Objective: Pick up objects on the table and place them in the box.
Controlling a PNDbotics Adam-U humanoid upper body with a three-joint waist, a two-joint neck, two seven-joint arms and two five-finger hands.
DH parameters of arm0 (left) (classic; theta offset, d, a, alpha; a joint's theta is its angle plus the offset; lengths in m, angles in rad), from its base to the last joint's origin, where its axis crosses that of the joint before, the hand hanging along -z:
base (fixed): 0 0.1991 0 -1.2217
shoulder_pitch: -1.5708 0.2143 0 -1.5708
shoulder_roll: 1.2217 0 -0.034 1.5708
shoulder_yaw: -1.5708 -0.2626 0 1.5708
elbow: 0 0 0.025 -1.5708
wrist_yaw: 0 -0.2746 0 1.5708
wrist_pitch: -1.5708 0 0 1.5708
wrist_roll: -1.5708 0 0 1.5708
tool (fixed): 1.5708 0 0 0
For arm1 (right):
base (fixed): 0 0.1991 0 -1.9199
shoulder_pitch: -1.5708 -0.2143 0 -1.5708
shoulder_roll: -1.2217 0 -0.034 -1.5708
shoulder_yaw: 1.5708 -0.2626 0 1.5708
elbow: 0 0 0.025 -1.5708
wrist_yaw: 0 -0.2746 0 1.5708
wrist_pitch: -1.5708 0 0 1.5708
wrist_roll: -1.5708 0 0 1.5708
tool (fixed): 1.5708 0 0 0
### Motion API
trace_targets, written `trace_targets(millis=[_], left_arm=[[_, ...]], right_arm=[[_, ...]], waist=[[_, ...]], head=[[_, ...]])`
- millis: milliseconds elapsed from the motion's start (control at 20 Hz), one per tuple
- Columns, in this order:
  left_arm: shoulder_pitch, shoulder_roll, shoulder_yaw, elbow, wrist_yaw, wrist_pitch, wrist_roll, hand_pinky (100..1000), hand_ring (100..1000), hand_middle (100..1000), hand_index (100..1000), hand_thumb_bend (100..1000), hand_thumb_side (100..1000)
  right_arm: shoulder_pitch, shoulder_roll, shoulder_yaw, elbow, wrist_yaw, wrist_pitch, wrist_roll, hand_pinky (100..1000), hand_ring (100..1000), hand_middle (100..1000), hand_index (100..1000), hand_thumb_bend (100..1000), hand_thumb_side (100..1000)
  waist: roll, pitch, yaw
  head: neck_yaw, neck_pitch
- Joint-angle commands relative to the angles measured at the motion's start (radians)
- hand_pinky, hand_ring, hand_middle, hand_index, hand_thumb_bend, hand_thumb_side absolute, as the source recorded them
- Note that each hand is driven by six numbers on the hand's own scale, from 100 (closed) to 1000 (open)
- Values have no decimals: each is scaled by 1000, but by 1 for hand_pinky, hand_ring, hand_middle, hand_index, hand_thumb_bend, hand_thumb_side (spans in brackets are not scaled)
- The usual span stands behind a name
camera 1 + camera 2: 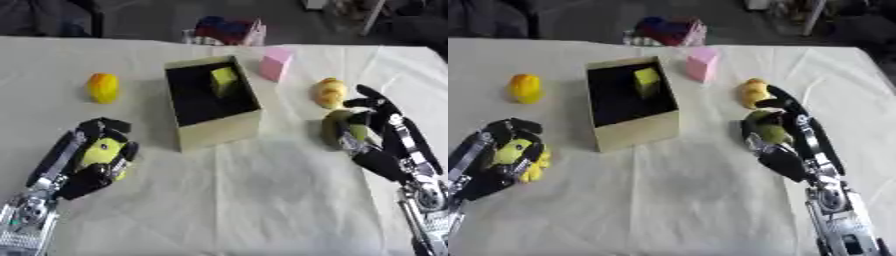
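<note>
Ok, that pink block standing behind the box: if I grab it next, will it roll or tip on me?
The pink block looks flat-sided and boxy, so it probably won't roll. It stands about as wide as tall, so a sideways nudge probably won't tip it. It sits close to the box, so fingers may bump the far wall. Its weight cannot be judged.

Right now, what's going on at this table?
Both arms are mid-pick. The left robot hand is curled round a yellow object; the right robot hand is closed on a green object. The box holds one yellow-green block. A pink block, an orange-yellow object and another yellow object still lie on the table.
</note>
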Motion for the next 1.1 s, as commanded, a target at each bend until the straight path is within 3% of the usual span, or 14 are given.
trace_targets(millis=[50,400,550,700,850,1100], left_arm=[[-5,5,-3,-18,1,0,-2,860,672,668,757,341,549],[-21,31,19,-35,-24,-1,13,853,678,677,763,342,529],[-65,105,60,-64,-101,-5,51,840,688,691,772,355,488],[-120,227,79,-66,-175,-10,71,834,705,715,791,384,469],[-176,393,42,-25,-251,-66,-24,829,738,765,836,458,454],[-261,610,-98,93,-252,-217,-330,822,747,780,852,550,345]], right_arm=[[-6,-13,-1,-11,-8,-3,4,749,609,730,944,336,310],[-5,-13,-1,-10,-8,-3,4,749,609,731,944,337,309],[-3,-17,-3,-8,-7,-2,3,749,609,731,944,337,309],[-2,-21,-3,-7,-5,-2,3,749,609,731,944,338,310],[0,-28,-1,-5,-4,-2,5,750,609,731,944,340,309],[0,-36,4,-3,-4,-3,11,750,609,731,944,340,309]], waist=[[7,-24,0],[7,-25,-1],[11,-29,0],[15,-33,-3],[20,-35,-11],[30,-37,-24]], head=[[-1,4],[-2,4],[-2,4],[-4,4],[0,4],[8,4]])
